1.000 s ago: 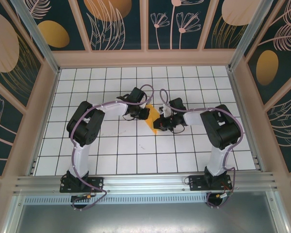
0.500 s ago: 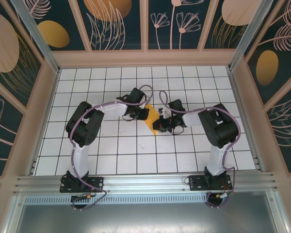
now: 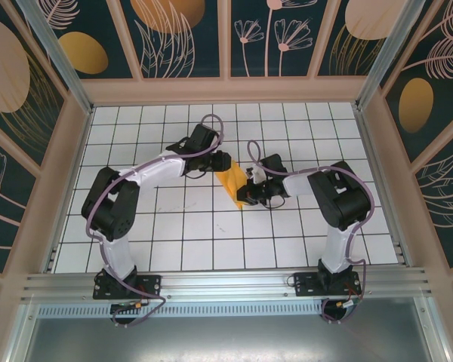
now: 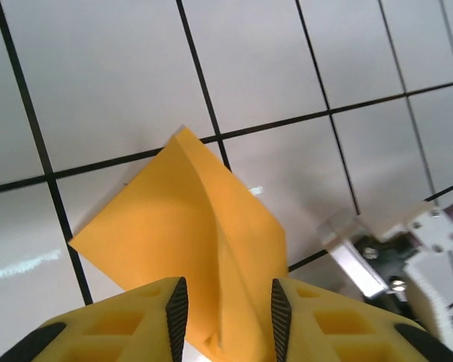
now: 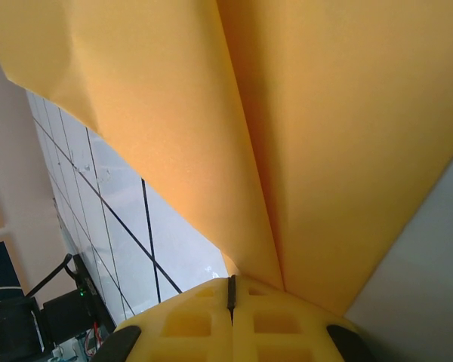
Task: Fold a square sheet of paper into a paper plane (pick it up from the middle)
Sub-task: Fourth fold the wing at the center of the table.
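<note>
Since a second ago my left arm has swung its elbow outward and stretched toward the far side, and the thin orange-yellow paper sheet point(image 3: 232, 185), half folded, now lies drawn out as a longer slanted strip near the middle of the white gridded table point(image 3: 211, 234). It is raised along a centre crease, one sharp corner resting on the grid in the left wrist view point(image 4: 189, 219). My left gripper point(image 3: 220, 164) sits at its far end, its yellow fingers apart and straddling that crease point(image 4: 226, 302) without pinching it. My right gripper point(image 3: 251, 188) is at the near end, fingers pressed together on the paper's edge point(image 5: 230, 290), the sheet point(image 5: 325, 113) fanning up from them. I judge this a mid-fold step, sharpening the long crease; next I should close my left fingers on the ridge while my right hand keeps hold.
</note>
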You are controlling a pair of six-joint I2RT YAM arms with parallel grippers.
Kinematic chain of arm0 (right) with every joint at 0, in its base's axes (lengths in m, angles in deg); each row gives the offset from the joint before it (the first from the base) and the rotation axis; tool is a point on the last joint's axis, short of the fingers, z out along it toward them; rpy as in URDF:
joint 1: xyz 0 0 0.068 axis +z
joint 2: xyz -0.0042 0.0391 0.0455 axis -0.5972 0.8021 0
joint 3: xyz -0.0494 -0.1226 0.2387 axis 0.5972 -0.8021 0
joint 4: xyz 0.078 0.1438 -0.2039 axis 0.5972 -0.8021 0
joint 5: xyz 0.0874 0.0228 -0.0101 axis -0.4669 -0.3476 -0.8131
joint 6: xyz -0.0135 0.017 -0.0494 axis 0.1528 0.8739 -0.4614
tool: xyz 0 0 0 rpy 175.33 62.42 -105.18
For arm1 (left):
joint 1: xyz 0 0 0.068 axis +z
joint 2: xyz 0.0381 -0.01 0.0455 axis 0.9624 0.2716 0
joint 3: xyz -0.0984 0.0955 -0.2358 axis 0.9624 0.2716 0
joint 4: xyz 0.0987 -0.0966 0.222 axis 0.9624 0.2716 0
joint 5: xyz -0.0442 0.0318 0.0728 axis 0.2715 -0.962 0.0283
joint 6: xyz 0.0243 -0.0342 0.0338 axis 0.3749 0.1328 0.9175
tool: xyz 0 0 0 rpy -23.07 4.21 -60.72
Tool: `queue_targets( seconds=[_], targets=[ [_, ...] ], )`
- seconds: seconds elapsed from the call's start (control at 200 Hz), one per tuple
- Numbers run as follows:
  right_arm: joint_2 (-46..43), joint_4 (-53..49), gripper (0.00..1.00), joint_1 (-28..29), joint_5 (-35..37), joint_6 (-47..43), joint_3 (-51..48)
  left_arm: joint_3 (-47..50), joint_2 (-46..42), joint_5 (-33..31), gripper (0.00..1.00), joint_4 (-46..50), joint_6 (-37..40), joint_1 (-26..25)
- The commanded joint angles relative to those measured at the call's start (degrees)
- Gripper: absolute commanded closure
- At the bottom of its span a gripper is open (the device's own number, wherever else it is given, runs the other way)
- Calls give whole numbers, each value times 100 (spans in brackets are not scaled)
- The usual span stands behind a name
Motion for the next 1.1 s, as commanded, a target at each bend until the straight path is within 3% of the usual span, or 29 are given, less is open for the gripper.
queue_targets(
  seconds=[0.0,0.16,0.255,0.48,1.096],
  targets=[
    [388,-411,99,165,782,-2,-98,624,-564,450,74,-856,-1055,32],
    [395,-328,99,174,770,33,-99,920,-412,1319,88,-1935,-1978,4],
    [401,-326,99,174,779,33,-96,971,-72,1415,92,-2199,-2285,-52],
    [390,-254,99,174,770,51,-120,1266,551,1453,91,-2905,-2733,-48],
    [41,-194,96,174,516,33,-174,1319,870,434,87,-1935,-1503,-42]
  ],
)
